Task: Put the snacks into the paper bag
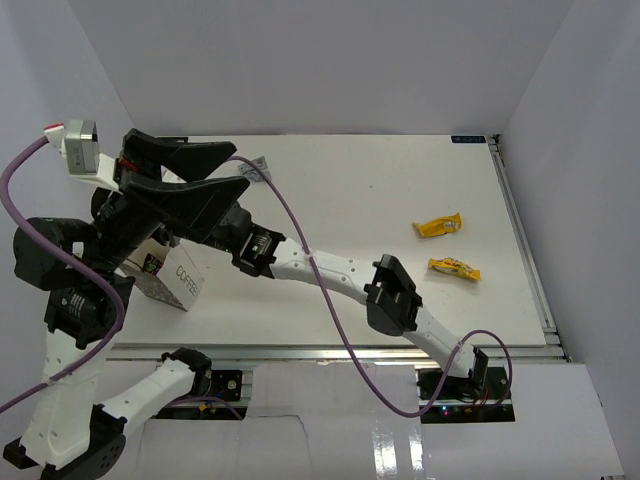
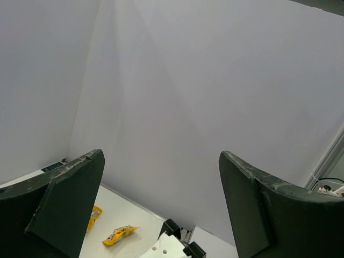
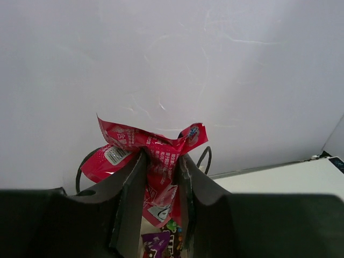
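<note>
Right gripper (image 3: 158,161): we see it grasping a red snack packet (image 3: 134,141).
Left gripper (image 2: 160,158): released, raised high above the table.

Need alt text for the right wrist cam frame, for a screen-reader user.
The right pincer is shut on a crumpled red snack packet, pinched mid-frame between its two dark fingers. Just below it shows part of a purple packet; behind is a plain white wall, with a strip of table at the right.
</note>
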